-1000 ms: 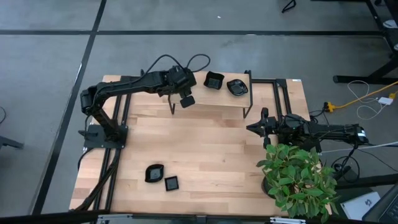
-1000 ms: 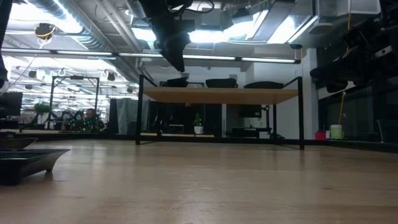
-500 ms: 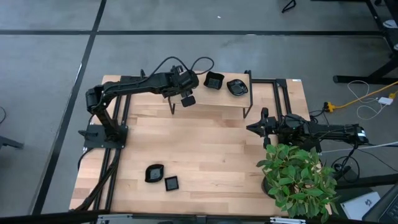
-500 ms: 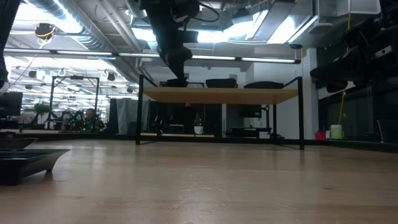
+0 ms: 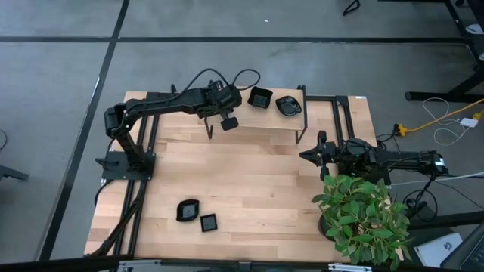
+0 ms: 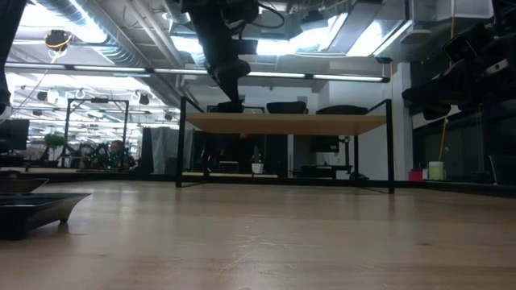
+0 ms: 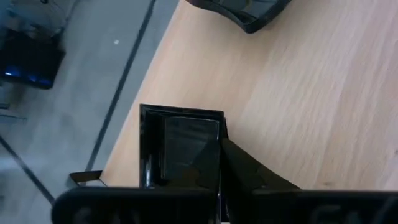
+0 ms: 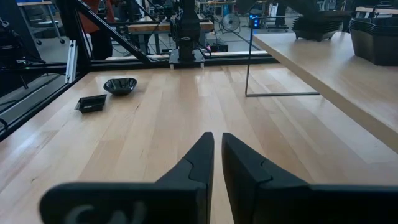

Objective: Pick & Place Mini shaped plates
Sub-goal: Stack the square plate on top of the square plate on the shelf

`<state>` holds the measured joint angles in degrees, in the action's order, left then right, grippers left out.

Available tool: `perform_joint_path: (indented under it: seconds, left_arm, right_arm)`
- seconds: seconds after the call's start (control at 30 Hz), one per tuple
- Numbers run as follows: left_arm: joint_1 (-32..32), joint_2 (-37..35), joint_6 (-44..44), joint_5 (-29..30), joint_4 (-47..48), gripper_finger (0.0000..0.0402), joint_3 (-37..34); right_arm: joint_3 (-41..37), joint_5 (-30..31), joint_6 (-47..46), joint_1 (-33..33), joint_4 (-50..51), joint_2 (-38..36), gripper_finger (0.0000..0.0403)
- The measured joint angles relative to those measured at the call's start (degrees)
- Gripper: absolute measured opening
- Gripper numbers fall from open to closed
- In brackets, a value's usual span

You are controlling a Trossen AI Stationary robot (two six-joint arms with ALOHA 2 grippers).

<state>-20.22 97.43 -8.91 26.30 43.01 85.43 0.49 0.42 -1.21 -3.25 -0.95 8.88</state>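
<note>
The left gripper's (image 7: 221,149) fingers (image 7: 249,174) have just snapped together from partly open, and they now pinch the near wall of a square plate (image 7: 180,143), one finger inside the dish and one outside. The plate sits flat at the corner of the shelf (image 7: 298,93), touching the wood and not yet lifted. I judge that the grasp has just been made and the lift comes next; the thin glossy wall could slip if the plate is raised at a tilt.

Two more plates (image 5: 259,97) (image 5: 287,106) stand further along the shelf. Another two (image 5: 187,210) (image 5: 208,222) lie on the table (image 5: 257,181) near its front left, well apart from the shelf.

Only the left wrist view shows the grip, because in the high view the arm covers the plate. In the low view the gripper reaches the shelf top, but the plate is hard to make out there.

The right gripper (image 8: 216,140) waits well above the table's right side, its fingers almost touching and holding nothing
</note>
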Motion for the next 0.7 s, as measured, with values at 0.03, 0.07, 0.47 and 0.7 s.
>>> perform_joint_path:
  seconds: [0.03,0.07,0.47,0.7]
  left_arm:
    - [0.32,0.0,0.02,0.74,-0.17,0.0004,0.02]
    - [0.71,0.0,0.03,1.77,-0.12,0.0003,0.31]
    - [3.29,-0.2,7.49,9.12,4.19,0.0002,4.76]
    - [2.27,-0.2,11.6,9.05,8.21,0.0002,4.76]
  right_arm:
    - [0.0,0.0,0.01,-0.01,0.0,0.0,0.0034]
    - [0.0,-0.01,0.0,-0.02,0.0,0.0,0.0034]
    - [-0.02,0.0,0.0,-0.02,0.0,0.0,0.0034]
    - [-0.01,0.0,0.01,-0.01,0.01,0.0,0.0034]
